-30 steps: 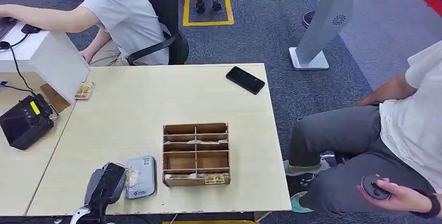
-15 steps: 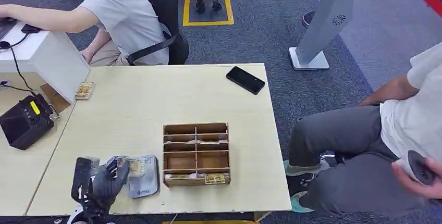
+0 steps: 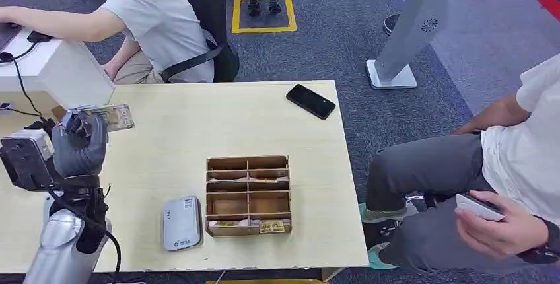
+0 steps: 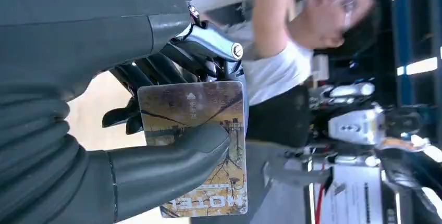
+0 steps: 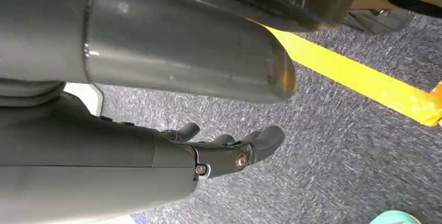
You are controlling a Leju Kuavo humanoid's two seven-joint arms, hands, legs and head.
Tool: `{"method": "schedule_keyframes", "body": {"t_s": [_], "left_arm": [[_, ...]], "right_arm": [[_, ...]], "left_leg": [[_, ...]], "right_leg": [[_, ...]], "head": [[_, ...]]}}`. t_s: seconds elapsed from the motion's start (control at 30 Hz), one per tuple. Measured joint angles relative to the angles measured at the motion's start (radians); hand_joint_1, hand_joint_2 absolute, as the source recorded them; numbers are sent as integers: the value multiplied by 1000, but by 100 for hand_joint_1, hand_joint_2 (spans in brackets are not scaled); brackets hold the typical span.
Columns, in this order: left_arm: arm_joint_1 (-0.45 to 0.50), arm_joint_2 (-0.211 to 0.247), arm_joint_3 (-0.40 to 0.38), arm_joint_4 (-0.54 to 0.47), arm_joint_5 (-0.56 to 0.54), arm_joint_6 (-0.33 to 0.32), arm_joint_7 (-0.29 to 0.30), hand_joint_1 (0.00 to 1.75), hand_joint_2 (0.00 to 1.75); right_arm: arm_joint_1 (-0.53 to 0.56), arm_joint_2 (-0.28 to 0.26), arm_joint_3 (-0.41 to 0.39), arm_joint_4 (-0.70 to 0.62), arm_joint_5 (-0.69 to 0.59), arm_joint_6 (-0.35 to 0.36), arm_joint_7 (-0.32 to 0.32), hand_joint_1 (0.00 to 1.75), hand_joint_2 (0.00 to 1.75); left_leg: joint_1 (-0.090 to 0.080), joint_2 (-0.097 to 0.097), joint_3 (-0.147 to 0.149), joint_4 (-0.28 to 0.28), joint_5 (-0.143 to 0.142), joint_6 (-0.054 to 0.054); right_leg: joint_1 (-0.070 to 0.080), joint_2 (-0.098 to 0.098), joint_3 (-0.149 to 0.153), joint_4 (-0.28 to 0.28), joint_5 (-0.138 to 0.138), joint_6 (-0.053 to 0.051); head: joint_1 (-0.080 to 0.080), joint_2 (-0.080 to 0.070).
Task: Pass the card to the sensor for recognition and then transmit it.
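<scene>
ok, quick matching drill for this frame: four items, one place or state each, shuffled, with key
Items:
1. card
2. phone
3. grey sensor
4. right hand

Places or states:
A. hanging above grey carpet
B. flat beside the wooden divided box
C. far table corner
D. pinched in the left hand

Pairs: 1-D, 2-C, 3-B, 4-A
</scene>
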Motion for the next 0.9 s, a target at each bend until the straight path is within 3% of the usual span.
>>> {"method": "schedule_keyframes", "body": {"t_s": [0.47, 0.57, 0.67, 0.9], "left_arm": [[-19, 15, 1, 3, -51, 25, -16, 175, 175], [-29, 29, 1, 15, -197, 70, -21, 175, 175], [-47, 48, 1, 58, -515, 162, -30, 175, 175], [-77, 70, 1, 176, -868, 201, -21, 175, 175]], "right_arm": [[-2, 0, -16, 0, 15, 1, 0, 0, 0], [-3, 0, -19, 0, 44, 6, 0, 0, 0], [-5, -1, -25, 0, 82, 20, -6, 0, 0], [-10, -19, -48, 0, 141, 53, -24, 0, 0]], "left_leg": [[0, 0, -1, 0, 0, 0], [0, 0, 0, 0, 0, 0], [0, 0, 0, 0, 0, 0], [0, 1, 0, 0, 0, 0]], "right_leg": [[0, 1, -1, 0, 0, 0], [0, 1, -1, 0, 0, 0], [0, 1, -1, 0, 0, 0], [0, 2, -1, 0, 0, 0]], "head": [[0, 0], [0, 0], [0, 0], [0, 0]]}}
